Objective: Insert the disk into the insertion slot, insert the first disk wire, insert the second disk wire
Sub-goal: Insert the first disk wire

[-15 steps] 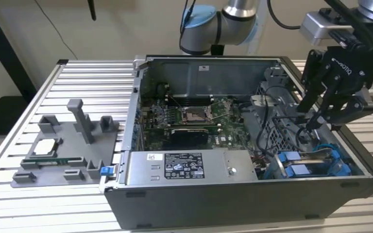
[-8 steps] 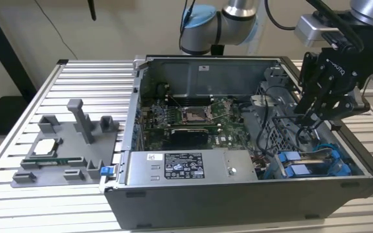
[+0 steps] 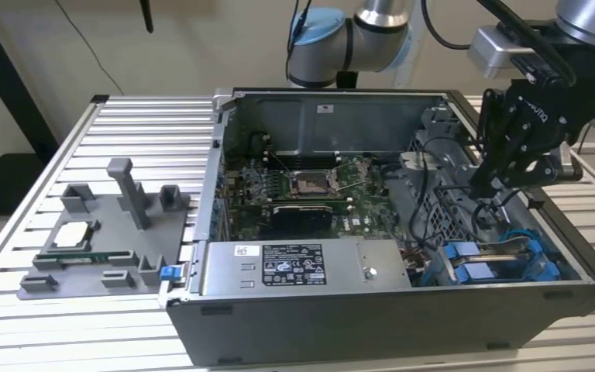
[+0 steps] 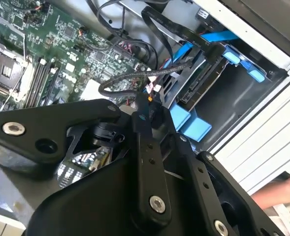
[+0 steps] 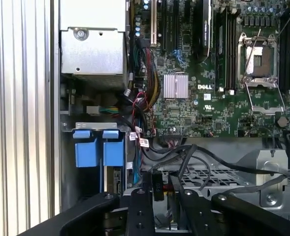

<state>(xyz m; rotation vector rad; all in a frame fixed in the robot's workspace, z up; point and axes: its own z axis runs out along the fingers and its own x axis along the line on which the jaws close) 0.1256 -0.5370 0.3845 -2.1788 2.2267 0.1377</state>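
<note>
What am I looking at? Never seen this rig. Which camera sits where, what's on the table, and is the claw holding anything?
This is one robot arm with a two-fingered claw, working inside an open computer case that stands on a slatted metal table. The exterior view comes from a camera off the arm. Both wrist views come from cameras riding on the arm and look past the claw into the case. On the exterior view's left, beside the case, sits a grey tray carrying a processor chip. The disk, in its blue carrier, sits in the insertion slot. The claw pinches a black wire plug.
</note>
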